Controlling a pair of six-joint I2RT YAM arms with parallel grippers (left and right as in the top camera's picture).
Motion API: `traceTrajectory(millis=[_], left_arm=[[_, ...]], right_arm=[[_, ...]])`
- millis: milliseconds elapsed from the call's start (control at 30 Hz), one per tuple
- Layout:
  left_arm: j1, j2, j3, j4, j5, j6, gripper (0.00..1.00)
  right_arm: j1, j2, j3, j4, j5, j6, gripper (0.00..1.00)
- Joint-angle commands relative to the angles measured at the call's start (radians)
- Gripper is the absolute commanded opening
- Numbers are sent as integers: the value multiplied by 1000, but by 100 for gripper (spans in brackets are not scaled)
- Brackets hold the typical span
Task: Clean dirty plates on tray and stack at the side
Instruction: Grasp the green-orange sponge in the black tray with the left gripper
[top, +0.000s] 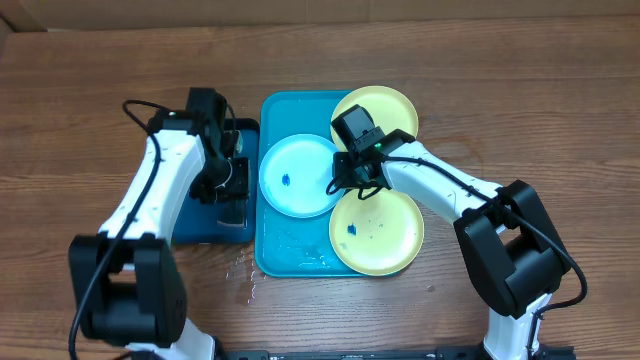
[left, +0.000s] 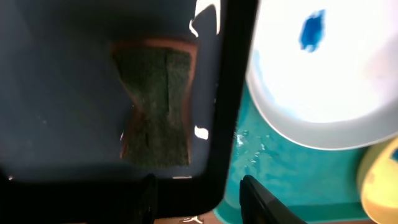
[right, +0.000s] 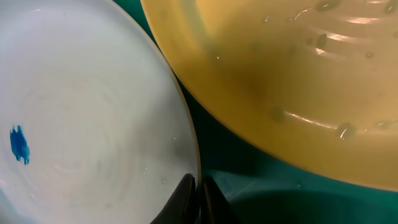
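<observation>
Right tool has its fingers pinched together on the rim of the light blue plate, which lies smeared with blue in the turquoise tray. One far yellow-green plate and one near yellow-green plate overhang the tray's right side. Left tool hovers part open above the dark-blue tray, where a green sponge lies. On the brown wood-grain bench, wet spots glisten by the turquoise tray's near-left corner. Beyond its far edge runs a pale strip.
</observation>
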Motion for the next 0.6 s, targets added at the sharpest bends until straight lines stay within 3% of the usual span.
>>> traceTrajectory(millis=[0, 267, 567], left_arm=[[2, 51, -8, -6, -27, 30, 44], [3, 109, -8, 12, -85, 28, 36], [4, 110, -9, 64, -116, 5, 34]], right_arm=[[1, 7, 0, 3, 10, 0, 6], [1, 7, 0, 3, 10, 0, 6], [1, 7, 0, 4, 10, 0, 6]])
